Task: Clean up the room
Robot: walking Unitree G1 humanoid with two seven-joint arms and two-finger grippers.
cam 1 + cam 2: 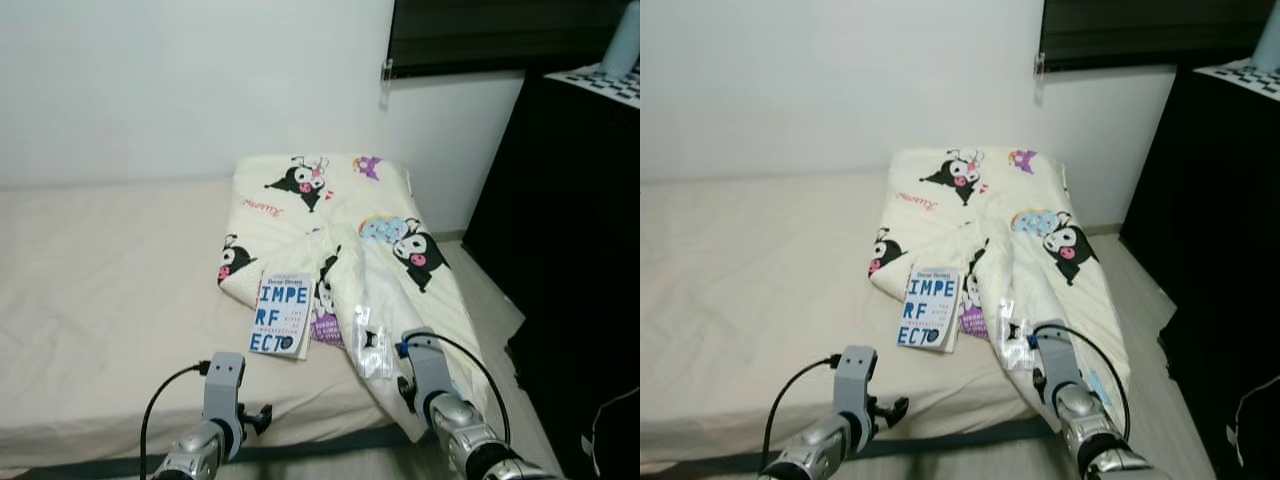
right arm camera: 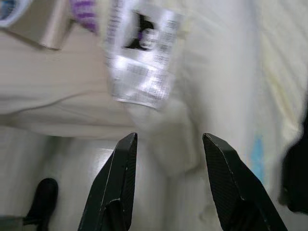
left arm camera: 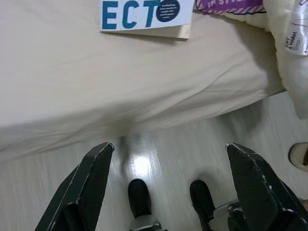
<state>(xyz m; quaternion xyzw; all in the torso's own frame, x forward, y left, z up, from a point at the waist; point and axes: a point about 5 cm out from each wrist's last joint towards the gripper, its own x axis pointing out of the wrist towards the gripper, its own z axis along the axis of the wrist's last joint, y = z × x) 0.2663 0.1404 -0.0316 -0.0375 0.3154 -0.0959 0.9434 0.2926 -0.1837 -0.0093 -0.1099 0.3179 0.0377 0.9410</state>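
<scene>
A cream bed (image 1: pixel 110 290) carries a rumpled cartoon-print blanket (image 1: pixel 340 215) that hangs over its right edge. A white book with blue letters (image 1: pixel 281 313) lies flat beside the blanket, and a purple patch of its print shows at the blanket's edge. A clear plastic wrapper (image 1: pixel 372 345) rests on the blanket's overhang. Both arms are held low at the bed's near edge. My left gripper (image 3: pixel 168 192) is open over the floor, short of the book (image 3: pixel 144 17). My right gripper (image 2: pixel 168 178) is open just below the wrapper (image 2: pixel 139 62), holding nothing.
A tall black cabinet (image 1: pixel 570 220) stands to the right, with a pale blue bottle (image 1: pixel 622 40) on top. A narrow strip of floor (image 1: pixel 495 300) runs between it and the bed. A dark window blind (image 1: pixel 480 35) hangs on the far wall. My feet (image 3: pixel 139 197) stand against the bed.
</scene>
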